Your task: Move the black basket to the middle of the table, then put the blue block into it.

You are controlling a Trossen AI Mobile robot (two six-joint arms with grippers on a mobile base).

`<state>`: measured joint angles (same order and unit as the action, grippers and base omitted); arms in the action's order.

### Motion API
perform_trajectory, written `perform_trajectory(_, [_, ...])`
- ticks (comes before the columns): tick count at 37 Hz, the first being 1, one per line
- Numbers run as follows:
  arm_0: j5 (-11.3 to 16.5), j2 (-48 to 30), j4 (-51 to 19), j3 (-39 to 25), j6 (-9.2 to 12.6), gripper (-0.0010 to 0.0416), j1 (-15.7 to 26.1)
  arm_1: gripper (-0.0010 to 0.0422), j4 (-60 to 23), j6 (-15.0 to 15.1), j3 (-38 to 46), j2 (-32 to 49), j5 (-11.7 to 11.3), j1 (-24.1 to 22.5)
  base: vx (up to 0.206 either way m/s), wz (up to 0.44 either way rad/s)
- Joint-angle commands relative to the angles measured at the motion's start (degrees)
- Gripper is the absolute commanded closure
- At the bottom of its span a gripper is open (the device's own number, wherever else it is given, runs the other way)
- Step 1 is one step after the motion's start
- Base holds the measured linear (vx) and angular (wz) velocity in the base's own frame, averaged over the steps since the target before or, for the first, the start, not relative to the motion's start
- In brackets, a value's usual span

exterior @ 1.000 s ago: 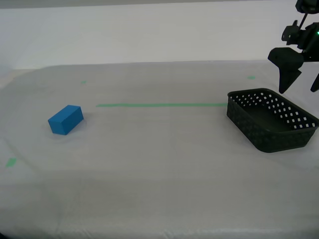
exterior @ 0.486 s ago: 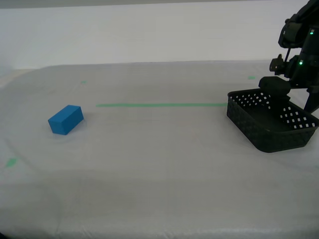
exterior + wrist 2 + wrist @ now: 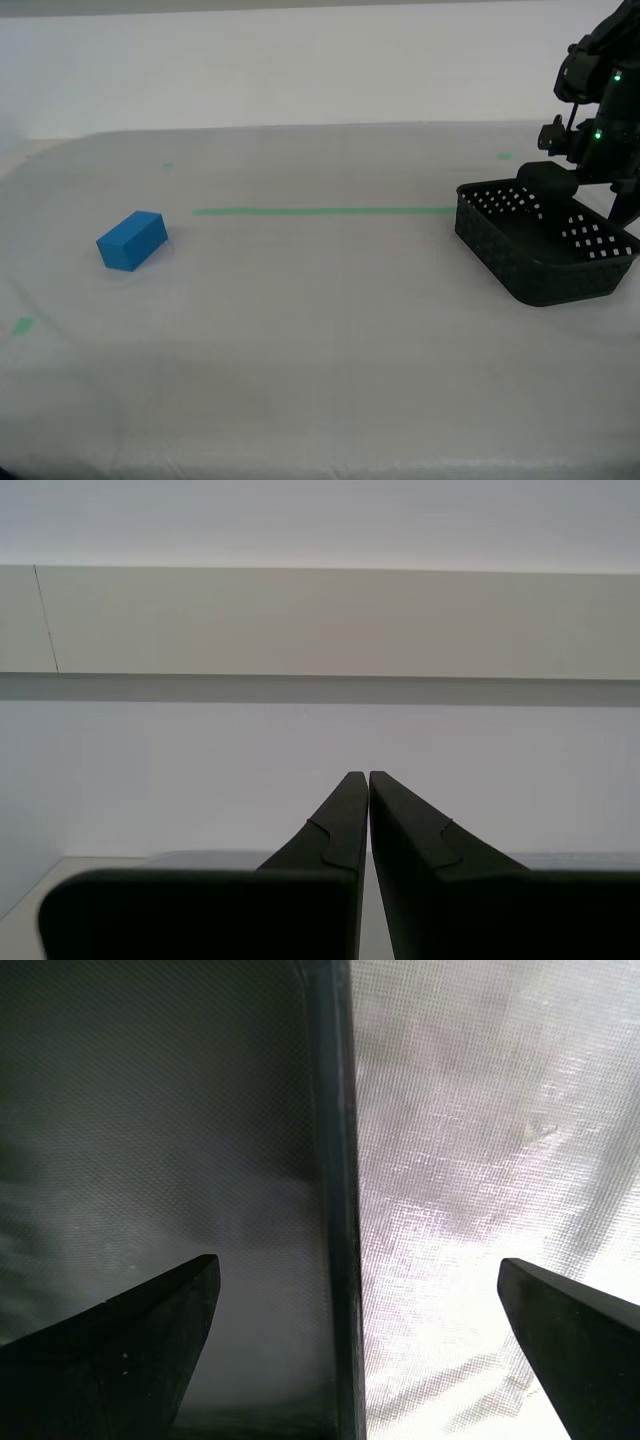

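The black basket (image 3: 512, 268) stands on the table (image 3: 320, 340) at the exterior view's right. My first gripper (image 3: 588, 200) is open and lowered over the basket's far wall, one finger inside the basket and one outside. The first wrist view shows that wall (image 3: 335, 1210) between the spread fingers of the first gripper (image 3: 357, 1263). The blue block (image 3: 132, 241) lies far off at the exterior view's left. My second gripper (image 3: 368, 775) is shut and empty, facing a pale wall; it does not show in the exterior view.
A thin green tape line (image 3: 320, 211) runs across the table from near the block toward the basket. Small green marks (image 3: 21, 325) sit near the table's edges. A white wall stands behind the table.
My first gripper has come down from above the basket's far side to straddle its far wall. The basket and the block have not moved.
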<state>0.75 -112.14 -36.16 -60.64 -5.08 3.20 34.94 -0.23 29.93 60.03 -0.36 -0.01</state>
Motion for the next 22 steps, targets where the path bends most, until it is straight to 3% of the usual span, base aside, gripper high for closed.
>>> perform_trajectory(1, [-0.39,0.02,-0.02,-0.04,0.17,0.0023,0.02,0.0412,0.28,0.09,0.04,0.00,-0.04,-0.02,0.000,0.000])
perform_trajectory(12, [-0.37,0.02,0.33,-0.04,0.61,0.0078,0.22,0.0412,0.31,0.09,0.04,0.00,-0.04,0.00,0.000,0.000])
perform_trajectory(22, [-0.35,0.02,0.37,-0.04,1.18,0.0172,0.35,0.0412,0.28,0.07,0.04,0.00,-0.04,-0.02,0.000,0.000])
